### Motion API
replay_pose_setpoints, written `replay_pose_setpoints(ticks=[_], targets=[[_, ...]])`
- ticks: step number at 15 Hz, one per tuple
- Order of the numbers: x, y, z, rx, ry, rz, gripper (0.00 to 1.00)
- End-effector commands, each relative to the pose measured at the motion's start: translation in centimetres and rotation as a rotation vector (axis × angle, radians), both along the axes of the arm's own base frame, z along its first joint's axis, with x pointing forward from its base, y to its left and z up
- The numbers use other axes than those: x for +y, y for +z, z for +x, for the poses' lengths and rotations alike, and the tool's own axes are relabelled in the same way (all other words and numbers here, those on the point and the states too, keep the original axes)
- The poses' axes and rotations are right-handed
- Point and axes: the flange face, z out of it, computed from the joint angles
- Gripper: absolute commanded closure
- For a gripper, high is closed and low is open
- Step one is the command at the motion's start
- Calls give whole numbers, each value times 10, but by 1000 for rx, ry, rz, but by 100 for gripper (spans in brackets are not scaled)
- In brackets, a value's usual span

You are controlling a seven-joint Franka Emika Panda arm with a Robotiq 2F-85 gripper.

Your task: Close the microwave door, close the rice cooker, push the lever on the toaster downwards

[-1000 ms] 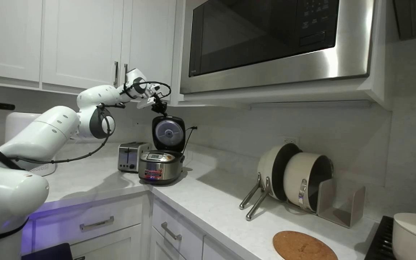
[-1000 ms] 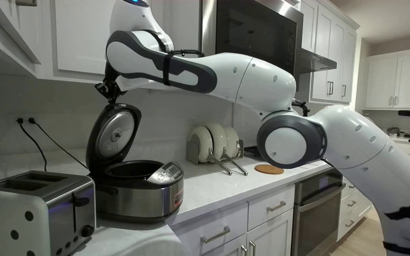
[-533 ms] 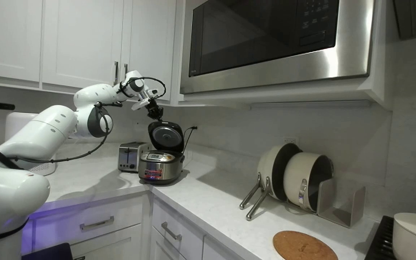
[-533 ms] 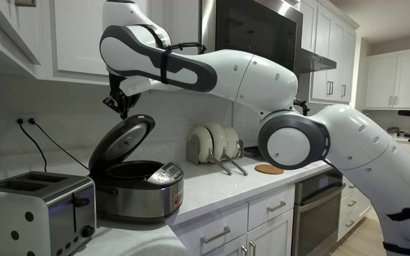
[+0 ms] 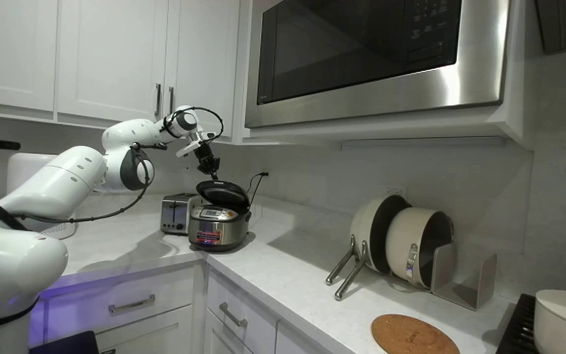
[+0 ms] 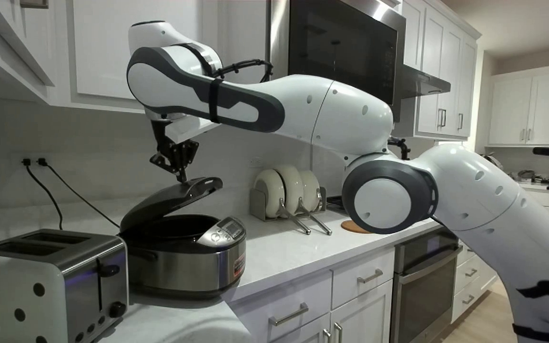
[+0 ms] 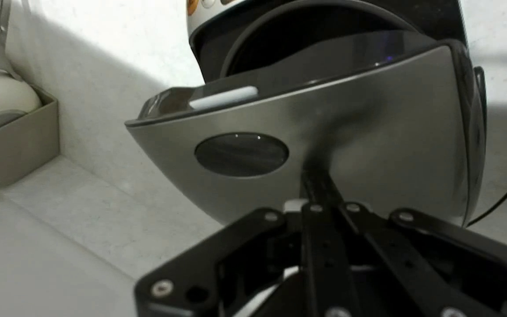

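Low over its metallic body (image 6: 184,269), the rice cooker's dark lid (image 6: 167,202) leans forward at a slant, with a gap that shows the black pot. My gripper (image 6: 182,179) has its fingertips together on the lid's outer side near the front edge. Nothing is visible between the fingers, which seem to touch the lid's grey top (image 7: 390,145) in the wrist view. Beside the cooker stands the toaster (image 5: 177,216), its black lever (image 6: 109,271) near the top of its slot. The microwave door (image 5: 337,46) lies flush with its steel frame in both exterior views.
Upper cabinets (image 5: 111,54) hang above the arm. Power cords (image 6: 79,195) run from the wall behind the cooker. Along the counter stand pans (image 5: 413,241) in a rack (image 5: 465,290), and a cork mat (image 5: 413,334) lies nearby.
From almost upright, the cooker's lid has swung forward and down to a low slant. My gripper has come down with it, staying against or close to its edge. Toaster and microwave are unchanged.
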Motion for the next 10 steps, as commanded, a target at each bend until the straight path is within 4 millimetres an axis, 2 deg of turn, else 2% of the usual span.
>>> replay_pose_setpoints(ticks=[1, 10], targets=[[-10, -19, 1, 93, -45, -28, 100], [-25, -51, 9, 253, -69, -4, 100]])
